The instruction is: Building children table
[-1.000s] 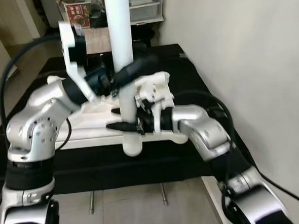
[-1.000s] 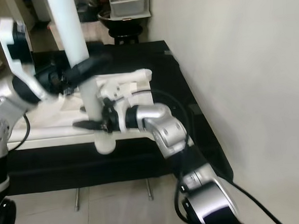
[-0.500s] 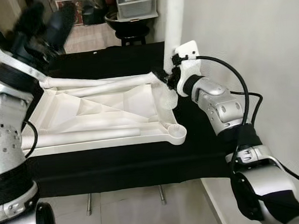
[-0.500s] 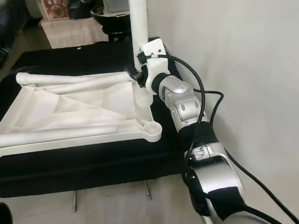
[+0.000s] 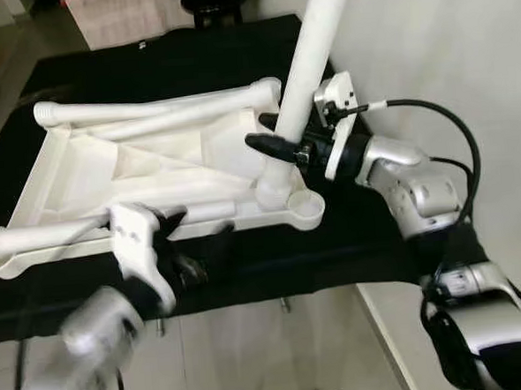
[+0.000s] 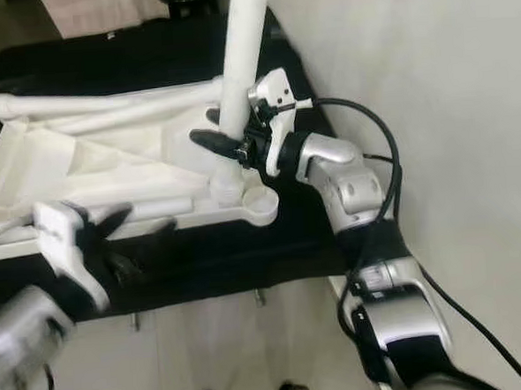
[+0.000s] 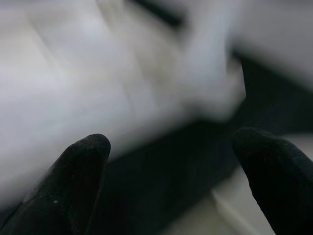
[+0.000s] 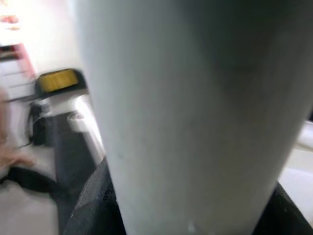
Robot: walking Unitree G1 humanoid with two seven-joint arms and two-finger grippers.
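The right gripper [image 5: 280, 145] clenches the white table leg [image 5: 302, 86] upright at the inverted tabletop's [image 5: 109, 173] near-right corner, while the left gripper [image 5: 179, 235], released, hovers near its near edge.

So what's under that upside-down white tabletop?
A black-covered platform lies under the white tabletop. What the tabletop covers is hidden. The right gripper holds a white leg at one corner.

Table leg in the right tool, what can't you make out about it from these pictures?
- Top of the leg: cut off by the upper edge in both eye views.
- Whether its foot is seated in the tabletop corner or only resting there: too small to tell, eye views.
- Right tool contact: the right wrist view is blurred, with the leg close against the lens.
- Left tool: motion-blurred.
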